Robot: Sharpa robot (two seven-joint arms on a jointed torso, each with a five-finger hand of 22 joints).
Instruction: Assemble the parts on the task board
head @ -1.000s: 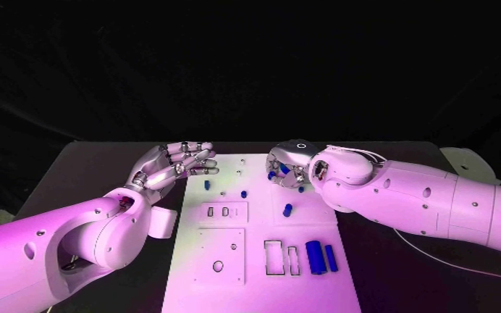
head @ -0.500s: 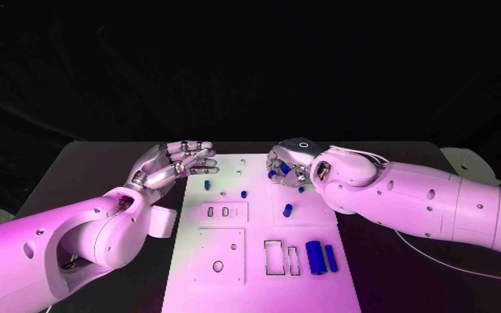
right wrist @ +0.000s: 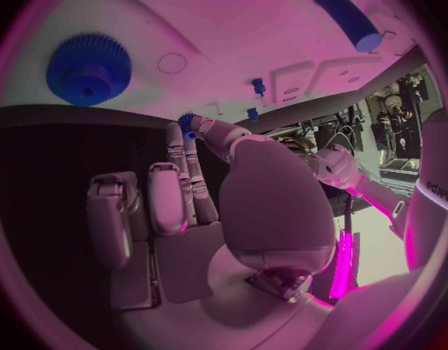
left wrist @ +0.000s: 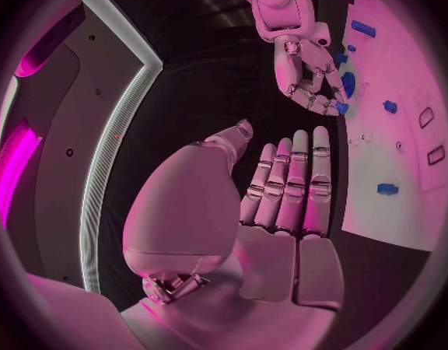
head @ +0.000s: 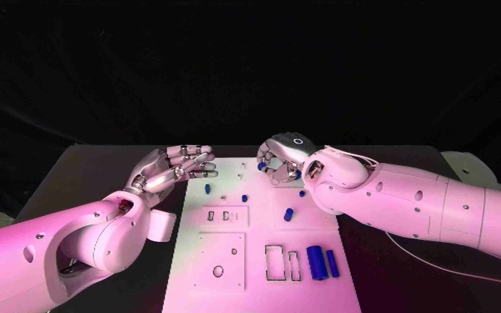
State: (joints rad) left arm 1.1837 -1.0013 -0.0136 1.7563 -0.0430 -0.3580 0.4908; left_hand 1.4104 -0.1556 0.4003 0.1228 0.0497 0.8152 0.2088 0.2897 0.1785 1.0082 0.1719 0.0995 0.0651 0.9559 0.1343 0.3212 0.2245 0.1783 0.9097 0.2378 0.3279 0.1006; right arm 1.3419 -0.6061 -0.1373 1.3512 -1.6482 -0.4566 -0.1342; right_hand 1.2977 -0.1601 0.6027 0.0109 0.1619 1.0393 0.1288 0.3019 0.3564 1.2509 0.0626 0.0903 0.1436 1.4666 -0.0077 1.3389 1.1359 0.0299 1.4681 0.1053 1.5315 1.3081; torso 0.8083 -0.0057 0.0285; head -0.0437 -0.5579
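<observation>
Fingers of the right silver many-fingered hand are curling round a small blue toothed part in the head view, holding it above the far end of the flat white task board. That placing suggests the part is being carried toward a seat there. The left silver many-fingered hand is hovering at the board's left edge with its fingers loosely bent and nothing in them, probably waiting clear of the work. Two blue cylindrical pieces are lying side by side near the board's near right corner, beside two rectangular slots, on the white surface.

In the left wrist view, the left hand is showing straight, close-set fingers, empty, while the right hand is pinching something blue over the board.

In the right wrist view, the right hand is nipping the toothed part at its fingertips, near a large blue gear sitting on the board.
</observation>
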